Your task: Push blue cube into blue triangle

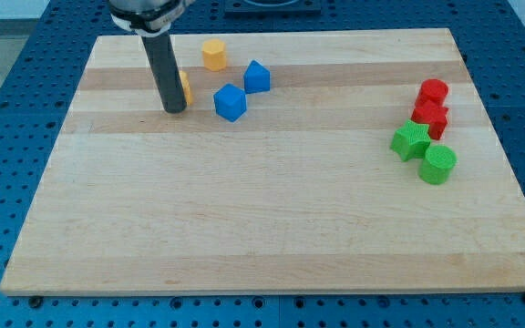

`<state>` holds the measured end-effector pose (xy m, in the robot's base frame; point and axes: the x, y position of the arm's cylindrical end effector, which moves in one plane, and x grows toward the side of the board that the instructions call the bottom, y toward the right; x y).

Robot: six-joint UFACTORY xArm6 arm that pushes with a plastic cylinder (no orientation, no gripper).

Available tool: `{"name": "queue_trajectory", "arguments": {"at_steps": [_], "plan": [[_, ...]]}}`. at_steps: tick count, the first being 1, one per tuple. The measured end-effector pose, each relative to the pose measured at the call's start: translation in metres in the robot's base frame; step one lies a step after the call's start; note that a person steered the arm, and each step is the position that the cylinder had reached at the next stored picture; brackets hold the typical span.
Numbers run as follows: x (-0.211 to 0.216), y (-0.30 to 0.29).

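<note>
The blue cube (pixel 231 102) sits on the wooden board in the view's upper left-centre. The blue triangle (pixel 257 76) lies just up and to the right of it, with a small gap between them. My tip (pixel 175 109) rests on the board to the left of the blue cube, about a block's width away. The dark rod rises from it toward the view's top.
A yellow block (pixel 186 87) is half hidden behind the rod. A yellow hexagonal block (pixel 213 55) lies near the top edge. At the right, two red blocks (pixel 433 92) (pixel 431 117), a green star (pixel 411 140) and a green cylinder (pixel 438 164) cluster together.
</note>
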<state>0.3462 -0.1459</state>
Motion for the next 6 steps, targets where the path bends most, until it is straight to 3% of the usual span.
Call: {"name": "queue_trajectory", "arguments": {"at_steps": [2, 3, 4, 6], "plan": [[-0.041, 0.004], [-0.01, 0.005], [0.048, 0.025], [0.025, 0.1]]}}
